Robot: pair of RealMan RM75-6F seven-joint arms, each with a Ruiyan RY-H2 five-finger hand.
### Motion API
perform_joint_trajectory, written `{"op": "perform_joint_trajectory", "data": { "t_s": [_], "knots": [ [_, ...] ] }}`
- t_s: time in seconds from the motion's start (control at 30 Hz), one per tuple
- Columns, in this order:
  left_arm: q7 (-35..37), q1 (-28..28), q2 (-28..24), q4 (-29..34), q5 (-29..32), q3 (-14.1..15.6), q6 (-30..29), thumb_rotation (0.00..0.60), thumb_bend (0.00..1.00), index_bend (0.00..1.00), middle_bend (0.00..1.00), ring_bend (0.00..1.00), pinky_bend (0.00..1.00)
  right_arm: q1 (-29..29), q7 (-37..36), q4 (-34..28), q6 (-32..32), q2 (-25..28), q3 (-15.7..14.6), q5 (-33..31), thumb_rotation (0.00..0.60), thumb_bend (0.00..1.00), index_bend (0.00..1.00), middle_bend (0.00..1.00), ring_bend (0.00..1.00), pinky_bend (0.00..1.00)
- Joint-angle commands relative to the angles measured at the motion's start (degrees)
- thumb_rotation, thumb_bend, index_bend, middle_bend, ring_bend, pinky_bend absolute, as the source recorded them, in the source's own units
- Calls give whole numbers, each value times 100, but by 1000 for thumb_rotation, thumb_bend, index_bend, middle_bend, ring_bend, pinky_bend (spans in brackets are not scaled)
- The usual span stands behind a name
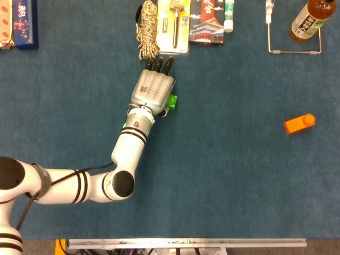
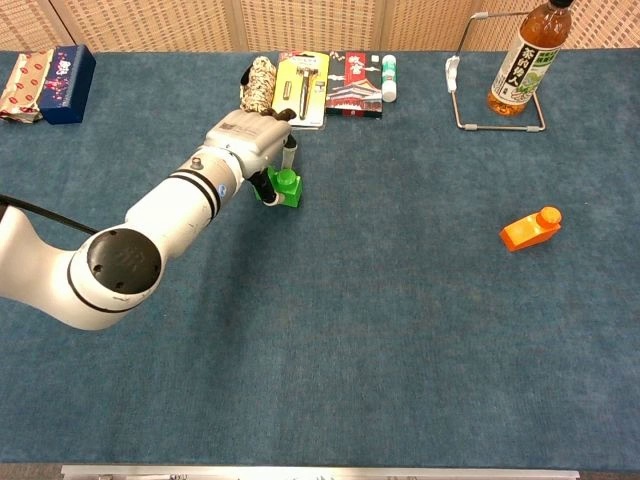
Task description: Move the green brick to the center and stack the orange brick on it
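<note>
Green brick [image 2: 286, 188] sitting under the left hand [image 1: 153, 91], tucked at its right edge — fingers curling around it, gripping it, brick looking lifted just off the blue table [image 2: 400, 330], though contact is hard to judge. Lying left of centre, near the rope bundle [image 1: 148, 29]. Orange brick [image 1: 299, 123] resting well apart, far right, long axis running roughly left-right — judging the coming carry is heading rightward. Right hand showing in neither view
</note>
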State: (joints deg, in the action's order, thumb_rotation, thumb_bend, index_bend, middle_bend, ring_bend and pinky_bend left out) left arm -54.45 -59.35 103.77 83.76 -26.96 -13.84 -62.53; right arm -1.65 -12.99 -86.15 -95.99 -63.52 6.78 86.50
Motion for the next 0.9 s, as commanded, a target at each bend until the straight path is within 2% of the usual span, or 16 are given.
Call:
{"op": "perform_joint_trajectory", "data": {
  "t_s": [0.03,0.27,0.37,0.47,0.6,0.7,0.9],
  "knots": [
    [-121,-78,87,-64,171,-28,-26,600,293,564,0,0,90,5,9,-13,22,8,2,-6,600,0,339,376,201,204],
    [-401,-221,194,-131,535,-65,-99,600,293,558,0,0,90,13,35,-30,64,20,4,-13,600,0,339,376,201,204],
    [-491,-258,208,-136,652,-69,-127,600,293,512,0,0,90,23,53,-40,92,27,10,-24,600,0,339,376,201,204],
    [-559,-289,199,-100,717,-69,-157,600,293,394,0,0,90,34,80,-53,120,29,11,-29,600,0,339,376,201,204],
    [-546,-293,141,37,682,-88,-239,600,294,174,0,0,90,49,115,-62,158,29,13,-39,600,0,339,376,201,204],
    [-543,-279,52,246,609,-87,-366,600,294,73,0,0,90,59,147,-69,182,21,11,-43,600,0,339,376,201,204],
    [-617,-193,-299,1024,441,-6,-740,600,293,35,0,0,90,90,246,-96,237,5,11,-46,600,0,339,376,201,204]
  ]
}}
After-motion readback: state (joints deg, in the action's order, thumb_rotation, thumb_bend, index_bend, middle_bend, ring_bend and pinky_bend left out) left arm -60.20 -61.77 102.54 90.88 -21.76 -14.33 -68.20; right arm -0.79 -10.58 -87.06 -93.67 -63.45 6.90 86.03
